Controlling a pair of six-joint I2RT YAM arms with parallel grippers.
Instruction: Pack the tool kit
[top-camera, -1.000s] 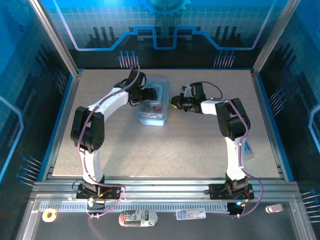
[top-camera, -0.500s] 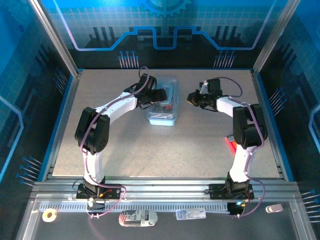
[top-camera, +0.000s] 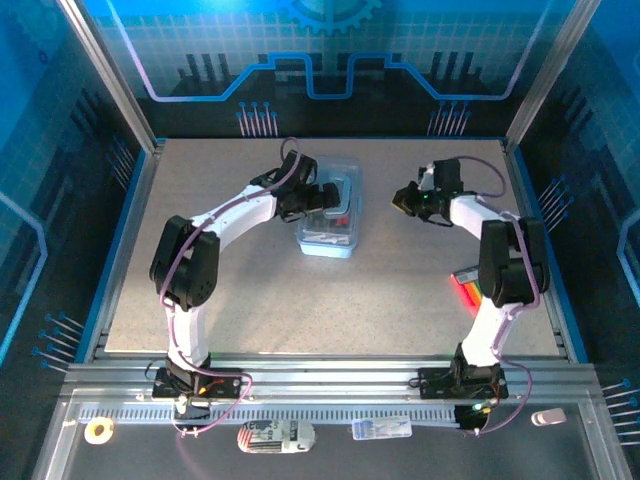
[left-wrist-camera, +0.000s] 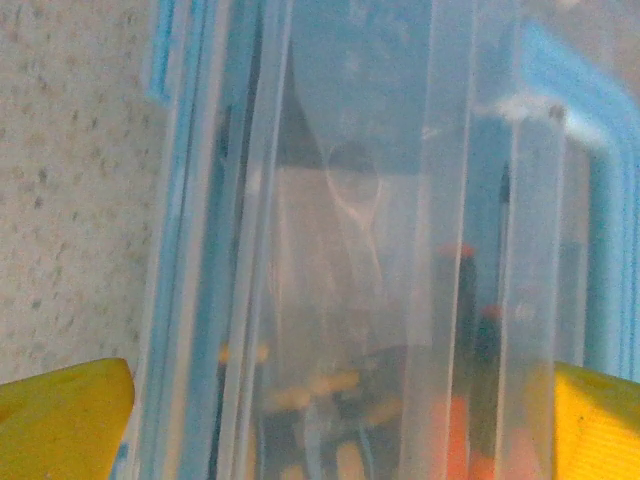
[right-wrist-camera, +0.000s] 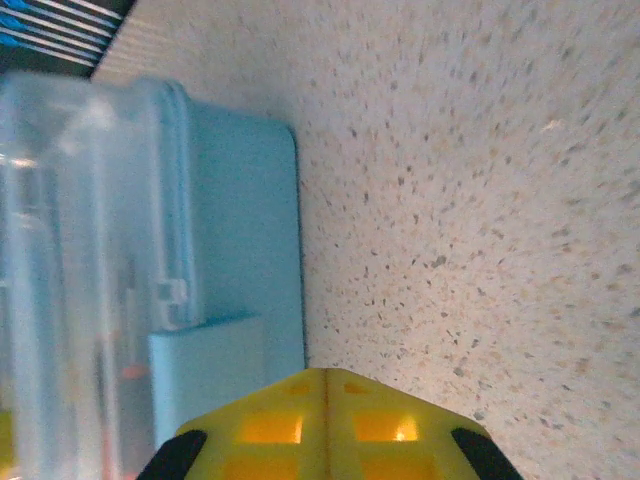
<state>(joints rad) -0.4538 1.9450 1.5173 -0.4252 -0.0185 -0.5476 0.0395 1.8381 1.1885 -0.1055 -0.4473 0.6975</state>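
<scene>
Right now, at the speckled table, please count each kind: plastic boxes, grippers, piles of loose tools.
Translucent pale-blue rectangular plastic box: 1
Robot grippers: 2 (left gripper, right gripper)
Piles of loose tools: 0
Total: 3

tool kit box (top-camera: 331, 236): pale-blue, translucent, lying flat, upper centre
inside: orange-handled screwdrivers (left-wrist-camera: 463, 300), blurred
pack of multicoloured markers: right, lower centre
</scene>
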